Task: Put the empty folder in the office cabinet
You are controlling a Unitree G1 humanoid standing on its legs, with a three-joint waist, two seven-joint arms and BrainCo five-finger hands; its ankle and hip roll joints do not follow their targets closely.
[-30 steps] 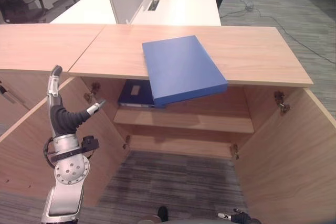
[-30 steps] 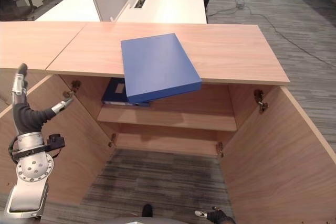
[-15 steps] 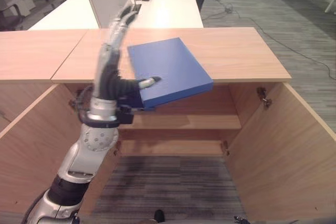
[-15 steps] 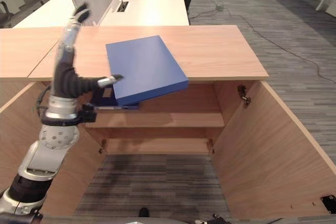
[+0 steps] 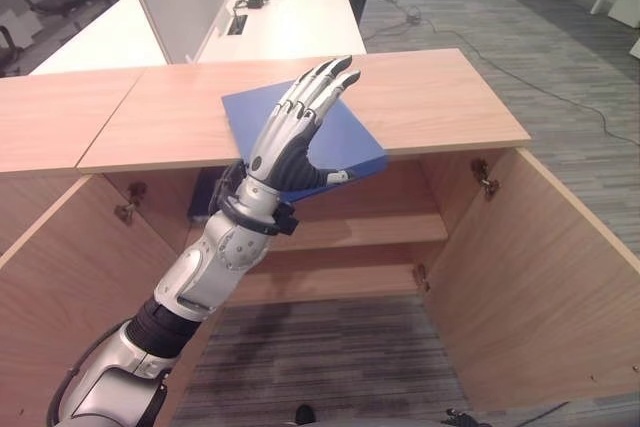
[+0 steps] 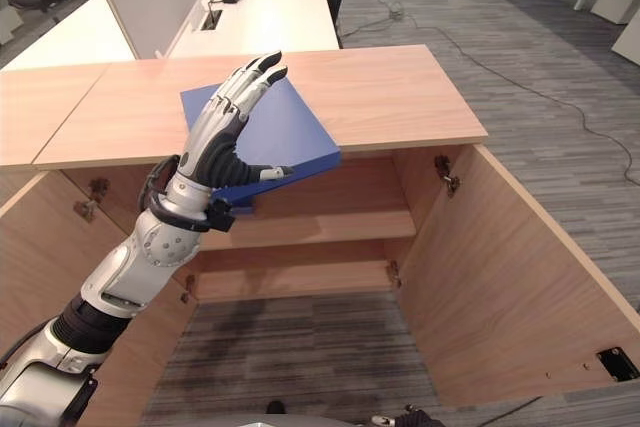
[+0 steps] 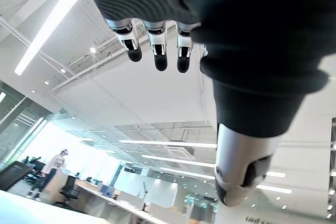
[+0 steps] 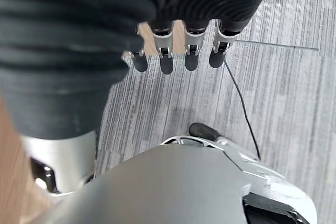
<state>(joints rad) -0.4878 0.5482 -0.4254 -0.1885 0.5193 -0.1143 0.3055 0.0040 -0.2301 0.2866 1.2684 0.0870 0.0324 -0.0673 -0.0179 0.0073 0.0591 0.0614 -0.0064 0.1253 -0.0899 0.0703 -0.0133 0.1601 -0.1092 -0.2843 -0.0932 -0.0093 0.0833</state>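
A blue folder lies flat on the wooden cabinet top, with one corner hanging over the front edge. My left hand is raised in front of and above the folder, fingers straight and spread, thumb apart, holding nothing. Its wrist view has the fingers against the ceiling. My right hand hangs low with relaxed fingers over the grey carpet, far from the folder.
The cabinet stands open below, its doors swung out at left and right. A dark blue binder lies on the inner shelf at the left. White desks and office chairs stand behind.
My left hand has risen from beside the left door up and to the right, and now hangs over the folder. The head camera has shifted too. The folder has not moved.
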